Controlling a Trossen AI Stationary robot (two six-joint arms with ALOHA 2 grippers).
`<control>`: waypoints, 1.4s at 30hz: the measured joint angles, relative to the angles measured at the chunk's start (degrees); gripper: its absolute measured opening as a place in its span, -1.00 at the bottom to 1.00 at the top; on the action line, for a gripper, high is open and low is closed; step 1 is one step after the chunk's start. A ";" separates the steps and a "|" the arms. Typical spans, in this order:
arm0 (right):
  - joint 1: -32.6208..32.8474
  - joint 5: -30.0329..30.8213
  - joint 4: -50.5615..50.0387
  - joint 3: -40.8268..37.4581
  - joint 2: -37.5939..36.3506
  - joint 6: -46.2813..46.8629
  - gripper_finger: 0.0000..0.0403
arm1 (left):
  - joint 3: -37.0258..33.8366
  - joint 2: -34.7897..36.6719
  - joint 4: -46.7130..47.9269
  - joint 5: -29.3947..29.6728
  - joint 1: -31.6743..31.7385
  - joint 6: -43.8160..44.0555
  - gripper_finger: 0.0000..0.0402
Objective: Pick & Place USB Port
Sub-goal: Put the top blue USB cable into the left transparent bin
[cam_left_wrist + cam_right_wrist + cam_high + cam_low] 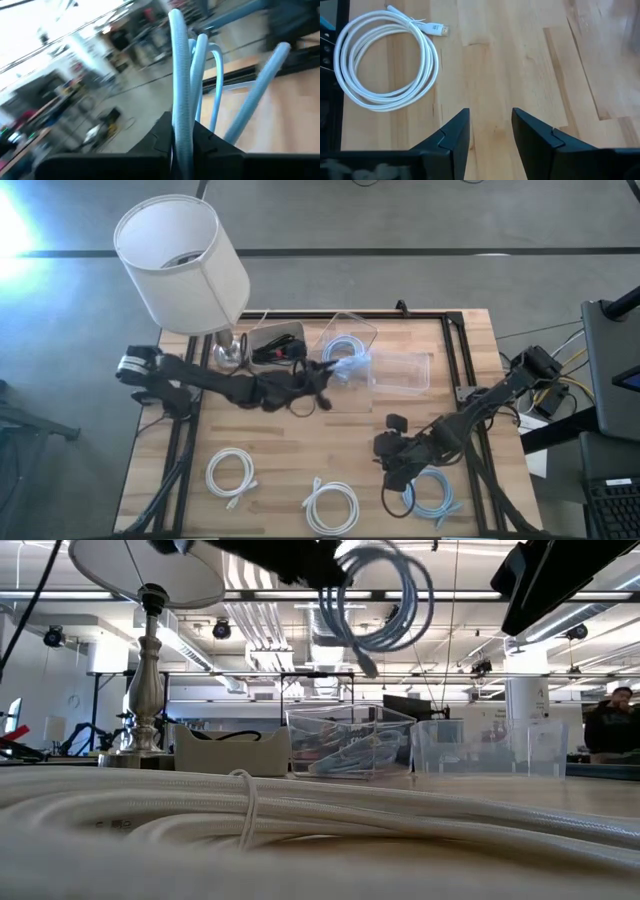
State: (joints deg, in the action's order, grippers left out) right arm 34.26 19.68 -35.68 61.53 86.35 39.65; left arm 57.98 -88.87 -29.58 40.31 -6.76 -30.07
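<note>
A coiled light-blue USB cable (378,602) hangs in the air from my left gripper (328,372), which is shut on it above the two clear bins. The nearer-left clear bin (362,326) holds another blue coil (345,346). The second clear bin (403,373) stands to its right. My right gripper (490,117) is open over bare wood near the table's near edge. A third blue coil (432,494) lies on the table just to its right. My left gripper pinches several strands of the blue coil (181,107) between its two fingers, at the coil's upper part. The arm reaches in from the table's left. The coil is lifted clear and hangs below the fingers (310,565), with a plug end dangling (368,665).
A lamp with a white shade (182,262) and a pale box (275,340) stand at the far left. Two white cable coils (230,475) (331,507) lie near the near edge. Bare wood lies at the table's middle.
</note>
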 joint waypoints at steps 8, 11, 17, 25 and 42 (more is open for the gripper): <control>0.00 0.00 -0.02 -0.03 0.00 -0.16 -0.31 | 0.00 -8.20 -9.25 4.91 7.10 2.32 -0.85; 0.00 0.00 -0.02 -0.03 0.00 -0.18 -0.32 | 0.00 -11.14 -12.22 5.12 9.57 3.93 -0.87; 0.00 -0.02 -0.02 -0.03 0.02 -0.18 -0.30 | 0.01 -16.49 -12.92 3.99 12.89 6.56 -0.81; 0.00 -0.03 -0.01 -0.03 0.02 -0.23 -0.32 | 1.66 -21.39 -13.90 3.60 14.45 6.66 -0.63; 0.00 -0.09 -0.05 -0.05 0.04 -0.82 -0.33 | 2.97 -19.68 -10.59 -0.83 13.66 4.53 -0.39</control>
State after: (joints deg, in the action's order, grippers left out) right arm 34.26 19.59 -35.73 61.47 86.39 38.83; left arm 60.94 -108.55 -40.17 39.47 6.90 -25.55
